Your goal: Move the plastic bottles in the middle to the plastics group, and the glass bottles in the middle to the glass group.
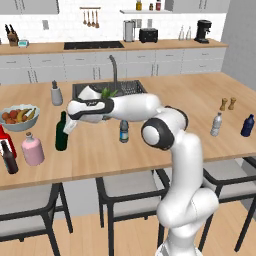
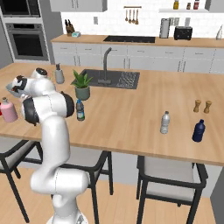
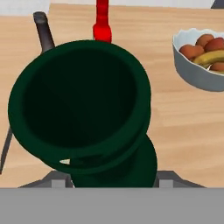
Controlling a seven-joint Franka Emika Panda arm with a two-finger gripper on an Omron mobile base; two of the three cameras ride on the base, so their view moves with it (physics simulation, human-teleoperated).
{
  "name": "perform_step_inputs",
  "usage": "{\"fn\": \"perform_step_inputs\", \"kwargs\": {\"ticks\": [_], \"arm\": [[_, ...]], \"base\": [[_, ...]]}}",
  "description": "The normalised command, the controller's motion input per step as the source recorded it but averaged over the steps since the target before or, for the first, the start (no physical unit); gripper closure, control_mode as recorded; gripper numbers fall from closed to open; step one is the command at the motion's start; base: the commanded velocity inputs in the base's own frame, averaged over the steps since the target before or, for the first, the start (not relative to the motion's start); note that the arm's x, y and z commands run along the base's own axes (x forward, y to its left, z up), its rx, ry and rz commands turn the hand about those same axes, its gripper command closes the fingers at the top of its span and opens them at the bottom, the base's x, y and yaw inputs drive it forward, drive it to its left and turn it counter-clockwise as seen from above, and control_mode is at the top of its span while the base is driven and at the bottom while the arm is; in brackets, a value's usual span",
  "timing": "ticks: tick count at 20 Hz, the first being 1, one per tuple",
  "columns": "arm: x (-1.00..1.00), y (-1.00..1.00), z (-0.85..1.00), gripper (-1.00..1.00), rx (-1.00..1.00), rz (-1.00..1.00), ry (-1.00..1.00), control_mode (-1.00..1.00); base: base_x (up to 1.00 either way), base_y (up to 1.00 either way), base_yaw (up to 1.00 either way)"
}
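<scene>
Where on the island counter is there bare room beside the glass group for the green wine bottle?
Crowded at the left edge: red bottle, brown bottle, pink bottle. Bare wood lies between the green wine bottle and the water bottle, toward the front edge.

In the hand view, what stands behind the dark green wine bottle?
Behind the green wine bottle stand a red bottle, a dark brown bottle and, to the right, a fruit bowl. The wine bottle covers the lower parts of the red and brown bottles.

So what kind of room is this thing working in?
A home-style kitchen, computer-rendered by the look of it: a wooden island counter with a sink, a cooktop on the back counter, and a wall oven.
</scene>
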Motion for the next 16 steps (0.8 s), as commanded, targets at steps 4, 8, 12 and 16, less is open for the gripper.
{"fn": "perform_step_inputs", "kwargs": {"ticks": [4, 8, 12, 16], "arm": [[0.04, 0.76, 0.0, 1.0, -0.08, 0.03, 0.0, -1.0], [0.0, 0.29, 0.0, 1.0, -0.05, 0.0, 0.0, -1.0], [0.0, 0.09, -0.01, 1.0, 0.0, 0.0, 0.0, -1.0], [0.0, 0.0, -0.04, 1.0, 0.0, 0.0, 0.0, -1.0]], "base": [[0.0, 0.0, 0.0], [0.0, 0.0, 0.0], [0.0, 0.0, 0.0], [0.0, 0.0, 0.0]]}}
